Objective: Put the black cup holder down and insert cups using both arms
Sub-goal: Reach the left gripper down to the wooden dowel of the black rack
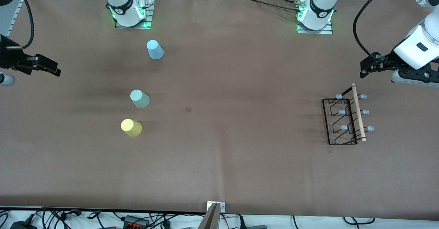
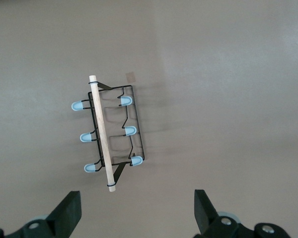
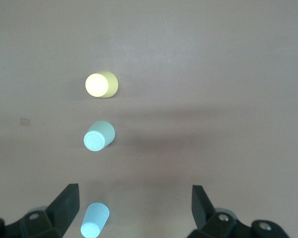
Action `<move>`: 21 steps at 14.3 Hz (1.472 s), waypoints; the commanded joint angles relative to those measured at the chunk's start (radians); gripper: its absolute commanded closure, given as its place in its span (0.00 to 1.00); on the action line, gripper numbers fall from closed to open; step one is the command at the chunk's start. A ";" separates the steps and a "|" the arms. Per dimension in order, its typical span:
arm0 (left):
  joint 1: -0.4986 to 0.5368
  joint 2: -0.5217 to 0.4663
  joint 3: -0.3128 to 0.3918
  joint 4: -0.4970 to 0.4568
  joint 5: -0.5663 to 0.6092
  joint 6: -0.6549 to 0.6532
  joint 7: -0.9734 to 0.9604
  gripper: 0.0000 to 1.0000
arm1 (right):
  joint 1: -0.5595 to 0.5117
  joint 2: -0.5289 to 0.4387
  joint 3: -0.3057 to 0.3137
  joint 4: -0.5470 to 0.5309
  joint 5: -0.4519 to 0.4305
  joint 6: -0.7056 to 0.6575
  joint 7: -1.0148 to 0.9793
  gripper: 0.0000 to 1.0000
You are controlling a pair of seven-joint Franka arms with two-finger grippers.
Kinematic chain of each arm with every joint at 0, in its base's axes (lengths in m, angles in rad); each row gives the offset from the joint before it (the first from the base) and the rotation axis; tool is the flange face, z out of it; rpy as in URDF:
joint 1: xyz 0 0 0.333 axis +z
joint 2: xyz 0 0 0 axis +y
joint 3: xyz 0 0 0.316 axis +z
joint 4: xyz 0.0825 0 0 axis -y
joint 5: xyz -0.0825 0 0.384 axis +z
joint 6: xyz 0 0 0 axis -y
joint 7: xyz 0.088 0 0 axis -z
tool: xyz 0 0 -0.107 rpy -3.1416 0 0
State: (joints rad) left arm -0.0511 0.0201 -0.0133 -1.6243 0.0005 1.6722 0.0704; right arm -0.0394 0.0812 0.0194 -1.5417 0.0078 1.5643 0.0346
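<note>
Black cup holder [image 1: 346, 121] near the tabletop's left-arm end, untouched.

Its wooden rod runs toward the camera edge; left gripper [image 1: 364, 66] hovers nearest, jaws spread, empty. Right gripper [image 1: 51, 68], also spread, waits near three cups [image 1: 140, 99].

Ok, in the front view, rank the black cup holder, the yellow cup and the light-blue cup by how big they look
1. black cup holder, clearly the largest.
2. light-blue cup and yellow cup: they look about alike, so I would not rank one over the other.
</note>
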 commanded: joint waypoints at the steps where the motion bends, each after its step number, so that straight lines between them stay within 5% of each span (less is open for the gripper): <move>1: -0.001 0.008 0.001 0.020 0.019 0.000 0.005 0.00 | -0.004 0.005 -0.001 0.017 0.015 -0.016 0.011 0.00; 13: 0.000 0.024 0.001 0.020 0.006 -0.132 0.014 0.00 | 0.006 0.041 0.004 0.015 0.012 -0.026 -0.009 0.00; 21: 0.013 0.101 0.013 0.015 0.015 -0.121 0.020 0.00 | 0.007 0.088 0.004 -0.004 0.003 -0.178 0.016 0.00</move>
State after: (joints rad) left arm -0.0492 0.0879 -0.0079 -1.6243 0.0005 1.5548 0.0707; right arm -0.0354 0.1751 0.0242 -1.5438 0.0081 1.4127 0.0383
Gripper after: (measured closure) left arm 0.000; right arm 0.000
